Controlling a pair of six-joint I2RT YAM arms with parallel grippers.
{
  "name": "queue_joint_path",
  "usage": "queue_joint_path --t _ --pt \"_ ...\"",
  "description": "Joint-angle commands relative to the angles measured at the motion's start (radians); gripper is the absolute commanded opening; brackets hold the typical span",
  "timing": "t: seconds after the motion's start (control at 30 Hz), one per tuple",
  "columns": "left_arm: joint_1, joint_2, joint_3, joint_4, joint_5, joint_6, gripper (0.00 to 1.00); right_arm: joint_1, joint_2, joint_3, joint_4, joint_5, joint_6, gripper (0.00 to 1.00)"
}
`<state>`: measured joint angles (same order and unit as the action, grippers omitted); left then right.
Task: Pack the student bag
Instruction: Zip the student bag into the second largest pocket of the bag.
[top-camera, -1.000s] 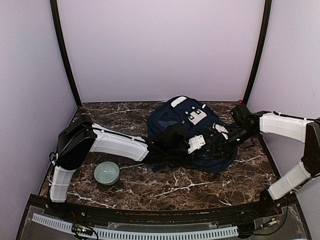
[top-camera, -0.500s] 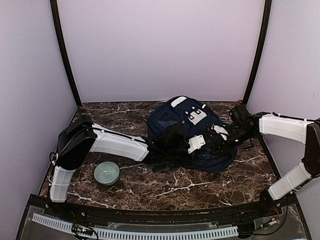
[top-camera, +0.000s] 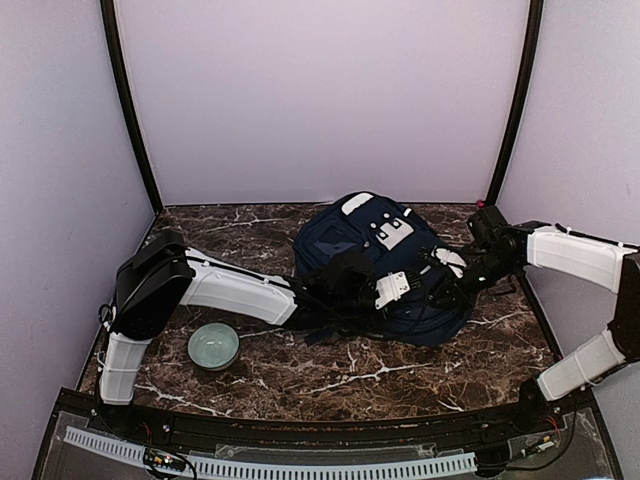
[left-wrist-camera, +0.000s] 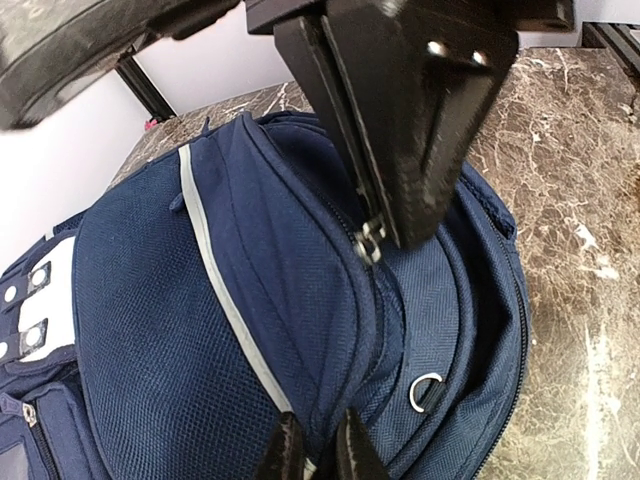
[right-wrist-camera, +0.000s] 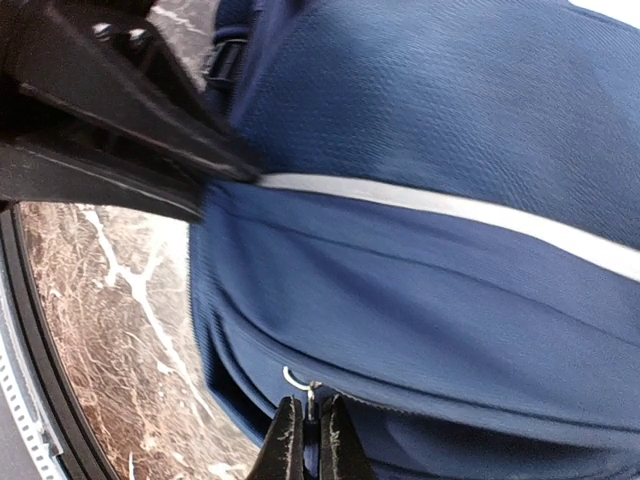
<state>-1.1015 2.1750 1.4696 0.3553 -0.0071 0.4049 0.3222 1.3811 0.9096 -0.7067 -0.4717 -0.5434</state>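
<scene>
The student bag (top-camera: 372, 252), navy blue with a grey stripe and light patches, lies on its side on the marble table. My left gripper (top-camera: 345, 282) (left-wrist-camera: 320, 442) sits at its left side, shut on a fold of the bag's fabric beside the grey stripe (left-wrist-camera: 225, 300). From the right, my right gripper (top-camera: 440, 285) (right-wrist-camera: 311, 437) is shut on a small metal zipper pull (right-wrist-camera: 311, 398) at the bag's seam. In the left wrist view that right gripper (left-wrist-camera: 372, 235) hangs above, with the zipper pull (left-wrist-camera: 368, 243) pinched at its tip.
A pale green bowl (top-camera: 213, 345) stands on the table (top-camera: 330, 375) in front of the left arm. Walls close in the back and both sides, with black posts (top-camera: 130, 110) in the corners. A metal D-ring (left-wrist-camera: 428, 390) shows on the bag's lower seam.
The right gripper has closed on the zipper pull, and its arm has drawn slightly to the right. The left arm and the bowl have stayed put.
</scene>
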Motion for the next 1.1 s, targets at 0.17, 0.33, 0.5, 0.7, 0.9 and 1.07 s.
queue_joint_path --t 0.17,0.33,0.5,0.7,0.9,1.07 --pt "0.006 -0.063 -0.073 0.002 0.032 -0.013 0.0 -0.143 -0.009 0.059 -0.094 0.088 -0.065 0.0" --pt "0.005 -0.081 -0.102 -0.002 0.037 -0.009 0.0 -0.196 0.012 0.082 -0.114 0.097 -0.089 0.0" --pt "0.004 -0.102 -0.13 -0.028 0.047 0.006 0.0 -0.245 0.042 0.108 -0.116 0.122 -0.123 0.0" --pt "0.0 -0.162 -0.194 -0.093 0.013 0.045 0.0 -0.298 0.102 0.152 -0.111 0.133 -0.167 0.0" --pt "0.002 -0.293 -0.361 -0.132 -0.107 0.042 0.0 -0.267 0.116 0.179 -0.138 -0.002 -0.184 0.0" --pt "0.016 -0.392 -0.471 -0.209 -0.207 -0.004 0.02 -0.071 0.088 0.144 -0.122 -0.028 -0.147 0.0"
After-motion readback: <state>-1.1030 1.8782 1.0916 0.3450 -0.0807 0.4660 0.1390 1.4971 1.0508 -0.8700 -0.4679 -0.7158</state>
